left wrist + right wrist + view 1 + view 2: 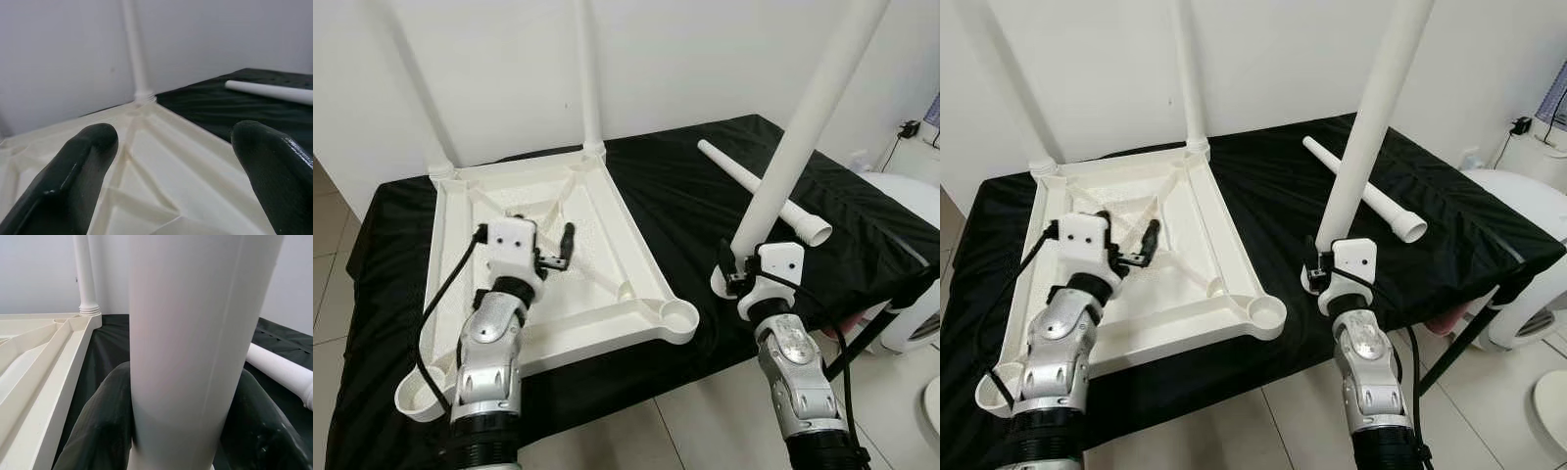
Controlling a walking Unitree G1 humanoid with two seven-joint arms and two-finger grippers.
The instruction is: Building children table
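Note:
The white table top [607, 211] lies upside down on the black cloth. Two white legs stand in its far corners, one at the left [438, 162] and one at the right [590, 108]. My left gripper [564, 249] hovers open over the underside of the table top [161, 161], holding nothing. My right gripper [736, 272] is shut on a third leg [803, 117], gripping near its wide foot. That leg [195, 333] stands tilted on the cloth just right of the empty near right corner socket [680, 315]. A fourth leg [759, 186] lies loose on the cloth behind.
The near left corner socket [416, 394] hangs at the front edge of the cloth-covered table [705, 206]. A white wall is close behind. A white rounded appliance [913, 201] stands at the right. Tiled floor [705, 421] lies in front.

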